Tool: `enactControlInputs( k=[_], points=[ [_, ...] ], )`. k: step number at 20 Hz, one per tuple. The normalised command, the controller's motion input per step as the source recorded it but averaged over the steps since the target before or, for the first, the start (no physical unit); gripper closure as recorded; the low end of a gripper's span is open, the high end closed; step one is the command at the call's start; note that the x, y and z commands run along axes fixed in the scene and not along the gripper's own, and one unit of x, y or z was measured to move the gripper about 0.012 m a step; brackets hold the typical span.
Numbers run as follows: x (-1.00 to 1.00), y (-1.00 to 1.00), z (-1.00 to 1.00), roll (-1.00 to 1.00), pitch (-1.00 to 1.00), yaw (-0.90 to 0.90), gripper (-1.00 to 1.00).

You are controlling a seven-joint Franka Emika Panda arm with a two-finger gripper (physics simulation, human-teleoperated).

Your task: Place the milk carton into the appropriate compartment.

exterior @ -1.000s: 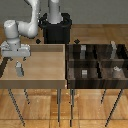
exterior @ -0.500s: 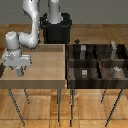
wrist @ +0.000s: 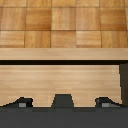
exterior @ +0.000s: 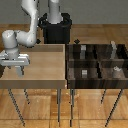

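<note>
1. We see the gripper [exterior: 15,71] poised low over the large light tan tray [exterior: 45,65], close to the tray's edge on the exterior view's left.
2. In the wrist view its fingertips [wrist: 22,103] stand spread wide. They pinch nothing.
3. The milk carton [wrist: 62,99] shows in the wrist view as a small grey shape with a narrower top. It stands upright on the tray floor between the two fingertips, with a clear gap on either side.
4. In the exterior view we cannot make out the carton beneath the gripper.
5. The dark brown bin [exterior: 97,61] sits just beside the tray on the exterior view's right, well apart from the gripper.
6. Each of its four cells holds a small grey item, among them a squat cube [exterior: 85,72] and a taller slim block [exterior: 114,48].
</note>
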Motion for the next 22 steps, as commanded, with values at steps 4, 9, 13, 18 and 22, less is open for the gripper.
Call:
enactControlInputs(
  k=[4, 9, 13, 18, 22],
  points=[
    [0.00, 0.00, 0.00, 0.00, 0.00, 0.00, -1.00],
    [-0.20, 0.20, 0.00, 0.00, 0.00, 0.00, -1.00],
    [-0.25, 0.00, 0.00, 0.00, 0.00, 0.00, -1.00],
    [-0.40, 0.00, 0.00, 0.00, 0.00, 0.00, -1.00],
    [0.00, 0.00, -0.25, 0.00, 0.00, 0.00, -1.00]
  ],
)
